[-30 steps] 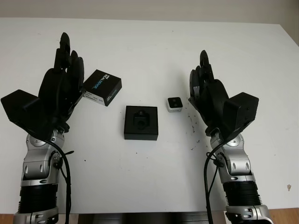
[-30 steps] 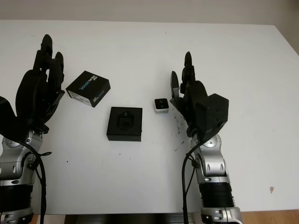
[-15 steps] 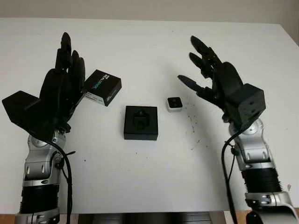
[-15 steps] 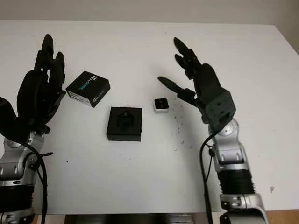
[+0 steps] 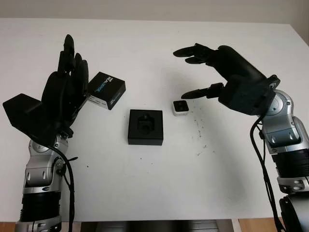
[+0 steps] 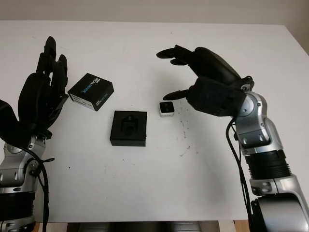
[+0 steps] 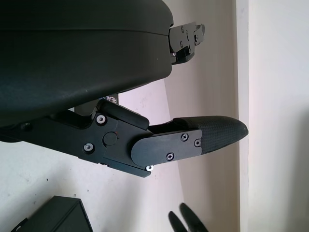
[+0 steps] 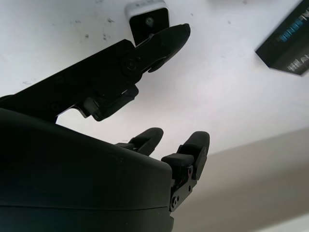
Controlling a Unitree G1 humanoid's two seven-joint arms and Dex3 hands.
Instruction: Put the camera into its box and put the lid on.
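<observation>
A small white camera [image 5: 180, 107] with a black face lies on the white table [image 5: 154, 183], just right of the open black box [image 5: 145, 126] with its foam cut-out. The black lid [image 5: 105, 90], printed with blue lettering, lies up and to the left of the box. My right hand [image 5: 200, 72] hovers open above and right of the camera, thumb tip close over it; the camera [image 8: 147, 18] shows beyond the thumb in the right wrist view. My left hand [image 5: 67, 82] is raised open beside the lid's left edge.
A few dark specks [image 5: 199, 130] mark the table right of the camera. The table's far edge runs along the top, its right edge near the upper right corner.
My right hand has swung from upright beside the camera to reaching forward and left over it, palm turned down. The left hand, lid, box and camera have stayed put.
</observation>
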